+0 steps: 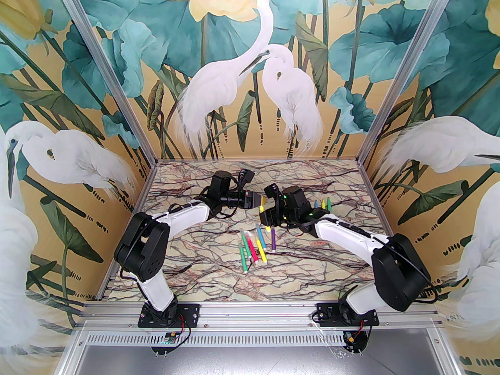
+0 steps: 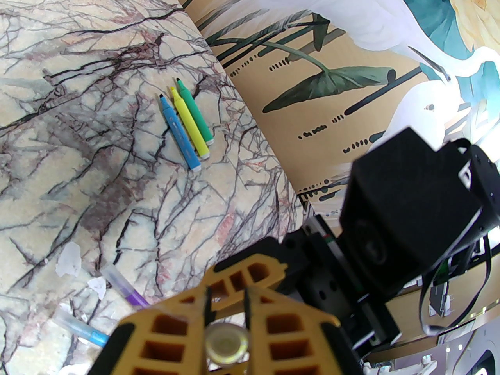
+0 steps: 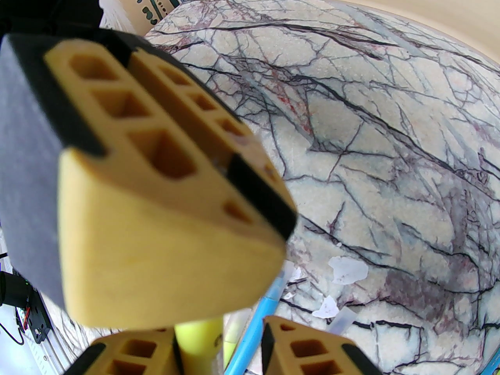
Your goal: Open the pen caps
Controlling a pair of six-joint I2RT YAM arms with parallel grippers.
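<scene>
In the left wrist view left fingers point(image 2: 168, 326) pinch a pen cap point(image 2: 226, 344); in the right wrist view right fingers point(image 3: 308, 352) stand parted around a yellow pen point(image 3: 199, 342).

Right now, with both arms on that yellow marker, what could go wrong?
The right gripper has its jaws apart beside the yellow marker, so it could drop onto the markers lying below. The left gripper, jaws shut on the cap, sits almost against the right one; they could collide.

Left arm point(image 1: 183, 217), right arm point(image 1: 343, 233): white shells, black joint housings, black screwed base plates point(image 1: 189, 313). Thin black cables point(image 2: 422, 307) loop alongside. Fingers point(image 2: 164, 326) ochre, hollow ribbed cells, black pads point(image 2: 121, 336).
</scene>
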